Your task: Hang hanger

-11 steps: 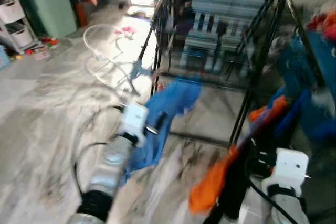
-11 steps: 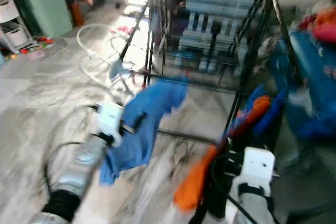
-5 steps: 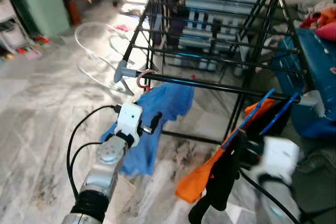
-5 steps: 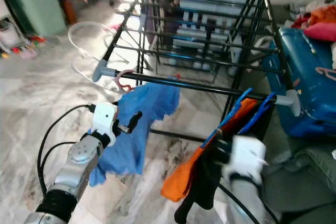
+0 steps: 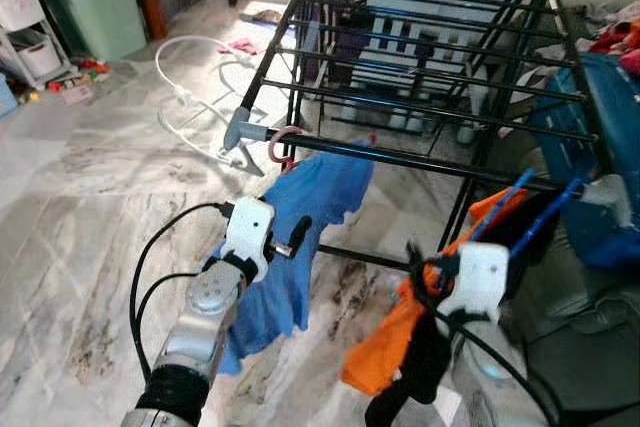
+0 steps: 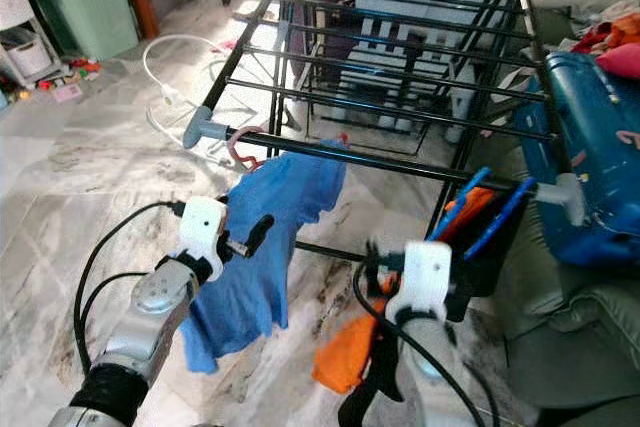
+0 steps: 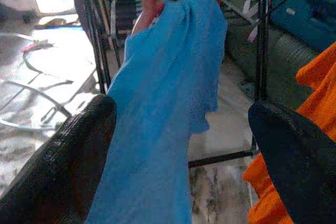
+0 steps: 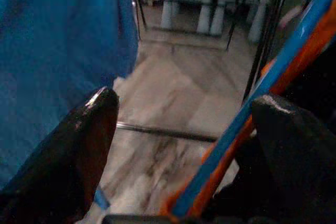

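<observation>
- The left gripper [image 5: 297,234] is held low at about 7 o'clock in the head views, its fingers [image 7: 58,166] spread apart with nothing between them; the blue shirt [image 5: 290,247] hangs just beyond it and is not gripped.
- The right gripper [image 8: 178,145] is raised at about 5 o'clock, its fingers likewise parted and empty, with a blue hanger [image 6: 478,215] and an orange garment [image 5: 395,332] close in front of it.
- A dark garment [image 5: 425,372] is seen hanging beside the orange one, under the near right corner of the drying rack [image 5: 420,97].
- The blue shirt is suspended from a pink hanger [image 5: 283,147] whose hook is over the rack's near rail, at about 11 o'clock from the left gripper; that piece is judged to be hung already.
- The blue hanger leans against the near rail at about 3 o'clock; whether its hook is properly seated over the rail cannot be told.
- The step in hand is judged to be the hanging of the blue hanger with the orange garment on the rail. The next move would call for the right gripper to be brought onto the blue hanger so its hook can be settled on the rail, or for both arms to be drawn clear without snagging cloth.
- Farther off, a white hose [image 5: 195,97] lies on the marble floor [image 5: 80,207] at 10 o'clock, and a blue suitcase [image 6: 590,147] stands at 2 o'clock.
</observation>
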`<state>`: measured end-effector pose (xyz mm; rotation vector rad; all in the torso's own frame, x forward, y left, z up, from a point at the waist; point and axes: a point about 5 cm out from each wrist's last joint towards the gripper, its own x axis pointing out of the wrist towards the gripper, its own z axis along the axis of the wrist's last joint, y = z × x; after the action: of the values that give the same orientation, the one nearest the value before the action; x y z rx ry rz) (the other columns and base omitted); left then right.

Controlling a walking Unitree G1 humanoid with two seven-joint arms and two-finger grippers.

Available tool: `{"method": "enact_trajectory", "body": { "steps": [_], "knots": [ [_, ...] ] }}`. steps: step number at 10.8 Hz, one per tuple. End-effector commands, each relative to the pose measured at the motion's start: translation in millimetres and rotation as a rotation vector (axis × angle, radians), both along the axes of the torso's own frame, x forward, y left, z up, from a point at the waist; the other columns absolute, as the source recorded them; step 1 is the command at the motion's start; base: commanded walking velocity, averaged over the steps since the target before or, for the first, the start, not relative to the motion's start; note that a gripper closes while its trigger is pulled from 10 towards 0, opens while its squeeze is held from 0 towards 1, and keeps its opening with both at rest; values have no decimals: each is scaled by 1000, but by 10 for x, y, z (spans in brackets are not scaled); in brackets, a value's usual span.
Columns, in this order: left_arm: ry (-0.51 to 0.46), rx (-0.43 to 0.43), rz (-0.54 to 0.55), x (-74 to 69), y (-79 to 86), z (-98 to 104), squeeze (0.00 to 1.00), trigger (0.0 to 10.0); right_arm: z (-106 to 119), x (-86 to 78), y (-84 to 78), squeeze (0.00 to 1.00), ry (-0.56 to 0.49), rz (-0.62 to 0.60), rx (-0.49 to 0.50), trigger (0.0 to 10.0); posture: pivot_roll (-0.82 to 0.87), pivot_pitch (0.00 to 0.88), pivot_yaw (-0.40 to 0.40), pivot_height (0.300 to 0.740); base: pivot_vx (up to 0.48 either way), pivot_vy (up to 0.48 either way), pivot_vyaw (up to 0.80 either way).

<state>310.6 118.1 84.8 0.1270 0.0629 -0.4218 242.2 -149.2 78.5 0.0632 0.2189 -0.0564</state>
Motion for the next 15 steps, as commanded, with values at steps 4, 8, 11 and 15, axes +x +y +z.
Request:
{"method": "enact_trajectory", "body": {
  "steps": [4,8,11,15],
  "knots": [
    [25,16,-29,-8,-44,-22,0,10000,-219,-216,-282,459,151,-129,-16,10000,77,113,-56,740,0,0,0],
    [40,23,-47,-2,-72,-37,0,10000,-166,-215,-553,463,140,-195,-51,10000,72,114,-46,740,0,0,0],
    [46,28,-47,1,-81,-40,0,10000,0,61,-608,459,92,-124,-75,10000,82,114,-52,740,0,0,0],
    [67,31,-24,-28,-47,-91,0,10000,-6,120,-734,431,123,-111,-54,0,91,120,-67,740,0,0,0]
  ]
}}
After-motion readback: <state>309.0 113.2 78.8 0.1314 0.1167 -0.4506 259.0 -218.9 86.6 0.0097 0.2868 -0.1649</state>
